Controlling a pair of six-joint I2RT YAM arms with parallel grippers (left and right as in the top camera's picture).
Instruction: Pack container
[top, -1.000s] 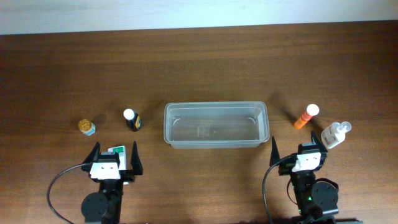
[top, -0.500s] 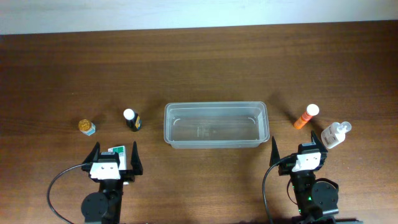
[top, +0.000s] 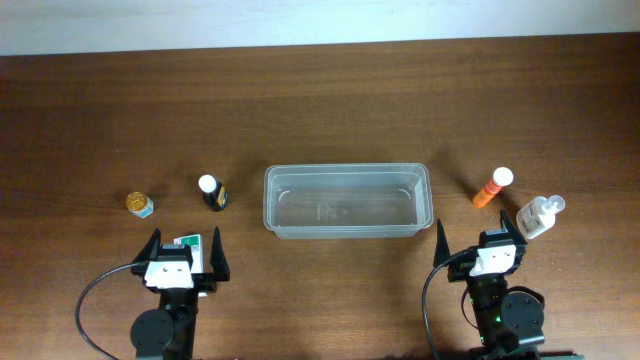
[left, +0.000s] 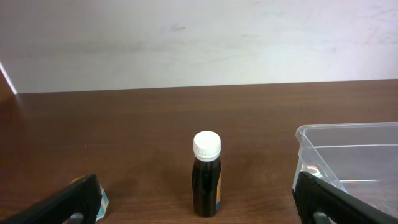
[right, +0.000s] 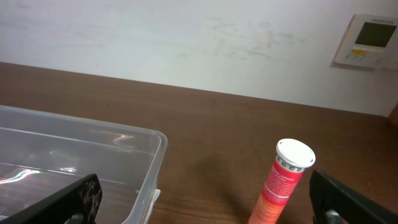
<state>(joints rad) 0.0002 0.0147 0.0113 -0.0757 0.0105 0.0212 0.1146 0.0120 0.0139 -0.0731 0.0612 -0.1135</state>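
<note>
The clear plastic container (top: 347, 201) sits empty at the table's middle; its corner shows in the left wrist view (left: 348, 152) and in the right wrist view (right: 81, 158). A dark bottle with a white cap (top: 212, 192) stands to its left, straight ahead of my open left gripper (top: 185, 250) in the left wrist view (left: 206, 174). An orange tube (top: 492, 187) stands right of the container and ahead of my open right gripper (top: 480, 240), as in the right wrist view (right: 283, 183). Both grippers are empty near the front edge.
A small gold-capped jar (top: 139, 204) stands at the left. A white pump bottle (top: 537, 214) stands upright just right of my right gripper. A small green-and-white item (top: 189, 241) lies on the table below the left fingers. A white wall (left: 199, 37) rises behind the table.
</note>
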